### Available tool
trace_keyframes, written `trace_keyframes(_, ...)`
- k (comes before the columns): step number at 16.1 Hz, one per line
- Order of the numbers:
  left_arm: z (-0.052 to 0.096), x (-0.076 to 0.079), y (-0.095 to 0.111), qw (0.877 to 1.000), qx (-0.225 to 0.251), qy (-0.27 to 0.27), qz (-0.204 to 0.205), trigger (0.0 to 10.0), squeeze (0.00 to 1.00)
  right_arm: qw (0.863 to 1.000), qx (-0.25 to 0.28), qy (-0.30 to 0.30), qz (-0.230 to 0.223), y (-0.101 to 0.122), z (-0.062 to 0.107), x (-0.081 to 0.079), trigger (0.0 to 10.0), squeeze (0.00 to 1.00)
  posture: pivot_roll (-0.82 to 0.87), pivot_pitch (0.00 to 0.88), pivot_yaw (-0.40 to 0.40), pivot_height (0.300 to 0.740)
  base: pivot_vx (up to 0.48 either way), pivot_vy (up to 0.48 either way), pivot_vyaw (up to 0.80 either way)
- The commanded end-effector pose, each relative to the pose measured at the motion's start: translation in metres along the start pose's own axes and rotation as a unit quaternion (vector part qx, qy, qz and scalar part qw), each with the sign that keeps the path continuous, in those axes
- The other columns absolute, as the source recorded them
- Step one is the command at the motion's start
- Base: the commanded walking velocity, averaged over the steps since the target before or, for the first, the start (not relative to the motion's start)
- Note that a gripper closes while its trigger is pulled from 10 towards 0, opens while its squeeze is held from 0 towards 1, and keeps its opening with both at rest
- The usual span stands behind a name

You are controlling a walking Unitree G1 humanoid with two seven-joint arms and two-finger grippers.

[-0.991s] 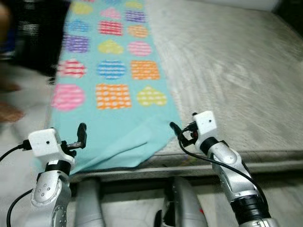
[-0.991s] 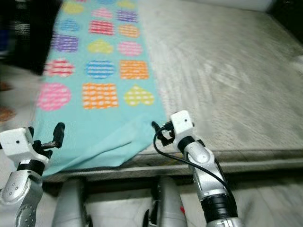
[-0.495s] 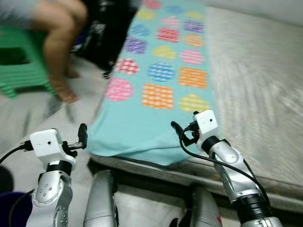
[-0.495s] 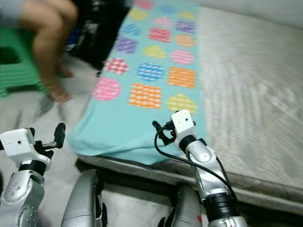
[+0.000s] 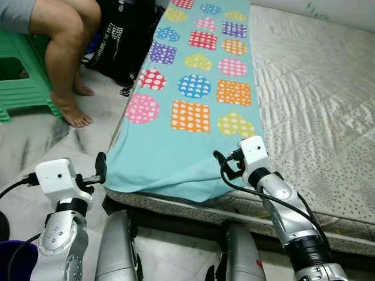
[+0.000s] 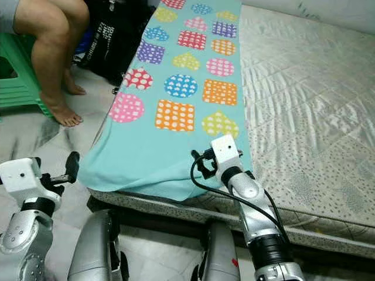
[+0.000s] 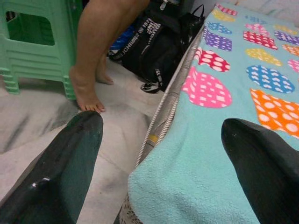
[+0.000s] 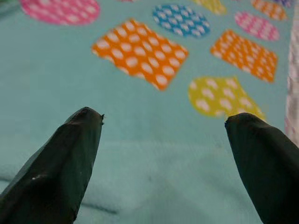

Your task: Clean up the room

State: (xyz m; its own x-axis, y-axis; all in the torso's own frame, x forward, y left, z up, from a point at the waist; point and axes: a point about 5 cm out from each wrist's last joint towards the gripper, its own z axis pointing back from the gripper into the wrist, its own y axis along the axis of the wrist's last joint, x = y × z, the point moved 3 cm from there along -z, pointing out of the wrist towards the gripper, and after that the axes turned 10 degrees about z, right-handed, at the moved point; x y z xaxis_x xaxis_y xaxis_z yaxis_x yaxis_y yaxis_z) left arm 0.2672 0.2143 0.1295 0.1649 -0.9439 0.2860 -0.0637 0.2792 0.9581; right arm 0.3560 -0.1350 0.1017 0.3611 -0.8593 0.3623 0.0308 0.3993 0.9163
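A teal blanket printed with dotted coloured hearts, circles and squares lies along the left side of a grey quilted mattress. Its near edge hangs over the bed's front edge. My right gripper hovers open just above the blanket's near right corner; in the right wrist view the blanket lies between its spread fingers. My left gripper is open at the blanket's near left corner, by the bed's side. In the left wrist view its fingers straddle the mattress edge. Neither holds anything.
A person sits on a green stool at the left, bare feet on the marble floor. A black bag leans against the bed's side. A dark purple object sits at the lower left corner.
The camera has swung left and steadied, bringing the person, stool and bag into sharp view. Both arms keep the same pose, fingers spread.
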Motion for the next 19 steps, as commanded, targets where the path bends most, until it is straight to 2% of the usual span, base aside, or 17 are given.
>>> trace_keyframes(1, 0.003, 0.002, 0.001, 1.0, -0.002, 0.0, -0.005, 10.0, 0.0, 1.0, -0.02, -0.009, 0.004, -0.005, 0.001, 0.005, 10.0, 0.0, 0.07, 0.208, -0.123, 0.545, 0.0, 0.0, 0.0)
trace_keyframes(4, 0.009, 0.01, 0.002, 1.0, -0.005, -0.019, -0.014, 10.0, 0.0, 0.999, -0.053, -0.004, -0.004, -0.013, 0.003, 0.002, 10.0, 0.0, 0.08, 0.23, -0.122, 0.545, 0.0, 0.0, 0.0)
trace_keyframes(5, 0.012, 0.017, 0.002, 0.999, -0.011, -0.033, -0.019, 10.0, 0.0, 0.998, -0.06, -0.012, -0.012, -0.014, -0.001, 0.002, 10.0, 0.0, 0.08, 0.245, -0.118, 0.545, 0.0, 0.0, 0.0)
trace_keyframes(12, 0.027, 0.016, 0.002, 0.999, -0.032, -0.035, -0.023, 10.0, 0.0, 0.996, -0.08, -0.021, -0.026, -0.022, -0.004, -0.001, 10.0, 0.0, 0.12, 0.294, -0.103, 0.545, 0.0, 0.0, 0.0)
trace_keyframes(17, 0.032, 0.018, 0.001, 0.998, -0.045, -0.038, -0.025, 10.0, 0.0, 0.992, -0.099, -0.055, -0.063, -0.016, -0.019, 0.003, 10.0, 0.0, 0.14, 0.317, -0.093, 0.545, 0.0, 0.0, 0.0)
trace_keyframes(19, 0.034, 0.018, 0.002, 0.998, -0.047, -0.038, -0.025, 10.0, 0.0, 0.988, -0.112, -0.081, -0.072, -0.01, -0.029, 0.003, 10.0, 0.0, 0.15, 0.318, -0.093, 0.545, 0.0, 0.0, 0.0)
